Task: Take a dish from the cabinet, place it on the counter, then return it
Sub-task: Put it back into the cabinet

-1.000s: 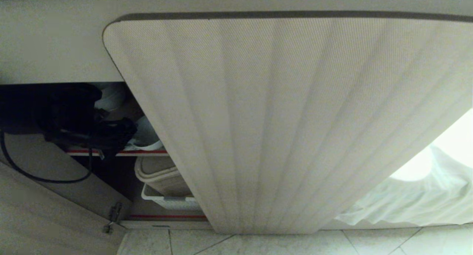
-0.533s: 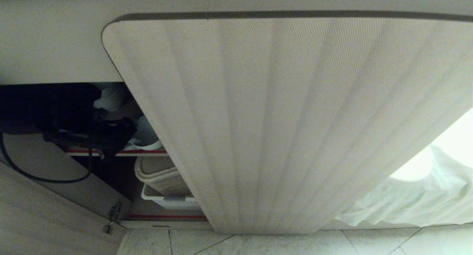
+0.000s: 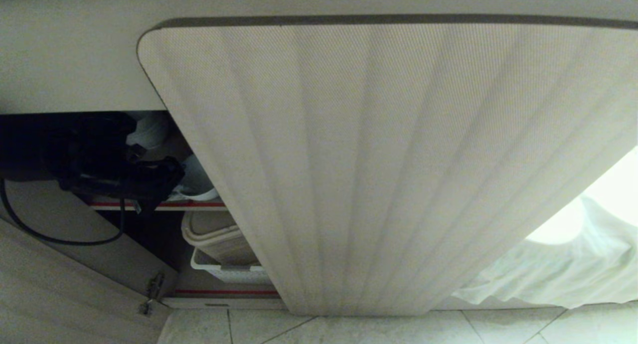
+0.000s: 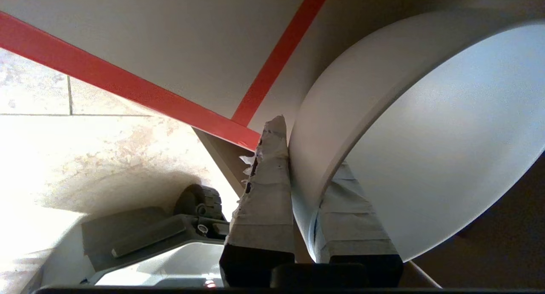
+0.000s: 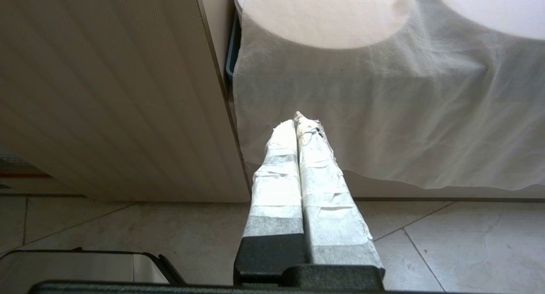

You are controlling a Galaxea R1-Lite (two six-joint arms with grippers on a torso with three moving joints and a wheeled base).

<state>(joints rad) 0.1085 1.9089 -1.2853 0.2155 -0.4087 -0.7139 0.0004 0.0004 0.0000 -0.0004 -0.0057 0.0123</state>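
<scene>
Here the left end effector (image 4: 304,179) is closed on the rim of the dish (image 4: 425,149), one finger inside, one outside; the bowl stands tilted over the red-edged shelf (image 4: 127,42) of the cabinet (image 3: 389,159). The right end effector (image 5: 300,128), shut and empty, hangs well apart by the white cloth (image 5: 383,115); so the left arm alone is in place.

Readable text: you find none in any view.
Cabinet door (image 3: 379,164): you see plain ribbed beige, no label or brand.
Shelf edge tape (image 3: 199,204): you see plain red, no print on it.
White bowl (image 4: 425,128): you see no mark or number on its surface.
Taped fingers (image 5: 294,174): you see blank white tape, no writing.
White cloth (image 5: 383,115): you see no lettering or sign.
</scene>
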